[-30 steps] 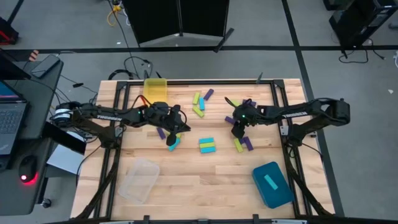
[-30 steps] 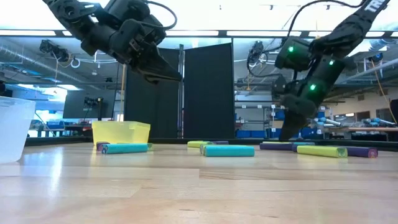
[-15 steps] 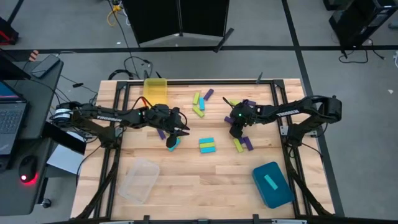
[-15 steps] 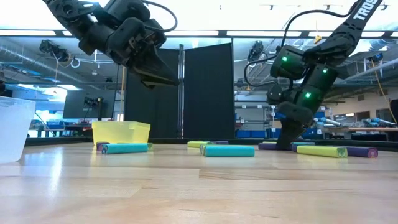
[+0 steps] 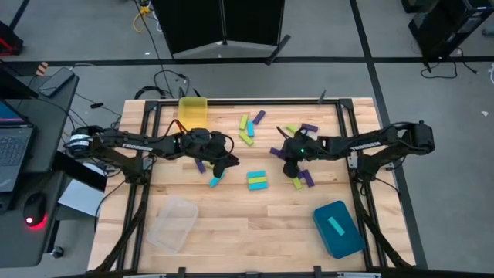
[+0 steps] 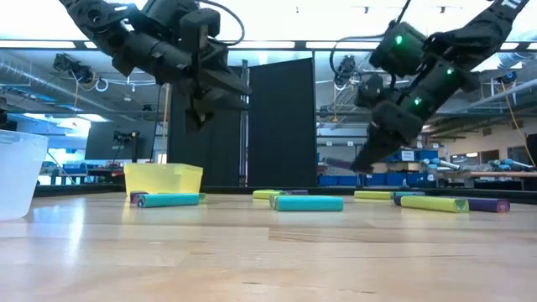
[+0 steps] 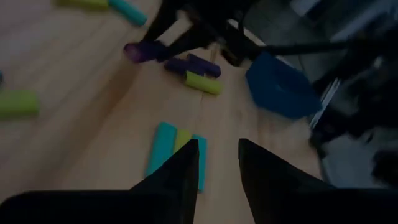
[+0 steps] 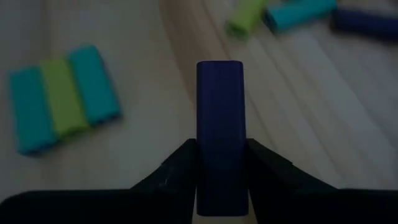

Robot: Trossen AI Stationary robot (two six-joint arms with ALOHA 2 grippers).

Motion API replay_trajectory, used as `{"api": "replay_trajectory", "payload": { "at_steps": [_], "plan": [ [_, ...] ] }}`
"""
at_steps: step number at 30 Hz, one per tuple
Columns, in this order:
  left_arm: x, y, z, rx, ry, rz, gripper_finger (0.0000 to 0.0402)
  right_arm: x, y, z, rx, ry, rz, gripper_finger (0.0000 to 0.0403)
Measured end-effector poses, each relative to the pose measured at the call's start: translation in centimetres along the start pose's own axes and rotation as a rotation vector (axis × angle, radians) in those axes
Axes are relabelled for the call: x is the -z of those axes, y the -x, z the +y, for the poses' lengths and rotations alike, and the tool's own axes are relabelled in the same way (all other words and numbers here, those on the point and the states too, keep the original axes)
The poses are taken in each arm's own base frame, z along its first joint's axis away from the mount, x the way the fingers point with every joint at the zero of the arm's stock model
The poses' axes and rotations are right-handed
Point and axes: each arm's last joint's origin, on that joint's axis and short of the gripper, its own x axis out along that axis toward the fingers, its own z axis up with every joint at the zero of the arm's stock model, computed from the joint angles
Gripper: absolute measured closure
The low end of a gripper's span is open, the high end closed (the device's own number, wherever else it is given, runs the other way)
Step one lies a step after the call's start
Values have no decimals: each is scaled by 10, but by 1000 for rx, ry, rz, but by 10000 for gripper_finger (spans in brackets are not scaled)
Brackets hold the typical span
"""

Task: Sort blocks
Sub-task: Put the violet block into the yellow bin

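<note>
The right gripper (image 8: pixel 221 155) hangs above the middle of the table (image 5: pixel 255 224), its arm reaching in from the right edge, and its two fingers are clamped on a purple block (image 8: pixel 219 134) that sticks out forward between them, clear of the wood. The left gripper (image 7: pixel 217 162) is held off the table too, left of centre, with its arm stretched in from the left side; its fingers stand a little apart with nothing between them. Between the two grippers lies a tight row of three blocks (image 5: pixel 256 181), cyan, green and cyan, side by side. A cyan block (image 5: pixel 214 181) lies just below the left gripper in the high view, and one green and two purple blocks lie beneath the right one. More loose blocks (image 5: pixel 248 127) sit toward the far edge, near a yellow bin (image 5: pixel 194 109). A clear bin (image 5: pixel 173 222) stands at the near left, and a teal bin (image 5: pixel 338 228) at the near right holds one cyan block.
</note>
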Motion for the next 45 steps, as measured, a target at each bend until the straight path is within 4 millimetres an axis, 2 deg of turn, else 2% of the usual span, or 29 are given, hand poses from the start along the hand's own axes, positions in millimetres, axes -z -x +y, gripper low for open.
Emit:
{"api": "replay_trajectory", "payload": {
  "at_steps": [5, 9, 15, 21, 25, 40, 45],
  "plan": [
    [4, -16, 7, 21, 186, 3, 281, -22, 8, 27, 3, 72, -97, 284],
    [3, -27, 12, 49, 241, -51, 279, -37, 16, 45, -32, 102, -156, 284],
    [-1, -32, 19, 53, 267, -92, 247, -41, 21, 57, -70, 101, -185, 284],
    [-5, -46, 19, 100, 294, -74, 194, -42, 22, 59, -78, 102, -200, 284],
    [-10, -59, 18, 117, 286, -66, 178, -42, 22, 59, -77, 115, -203, 284],
    [-23, -77, 18, 131, 279, -81, 180, -42, 22, 59, -70, 118, -203, 284],
    [-24, -77, 17, 141, 264, -74, 210, -42, 22, 58, -55, 117, -203, 284]
  ]
}}
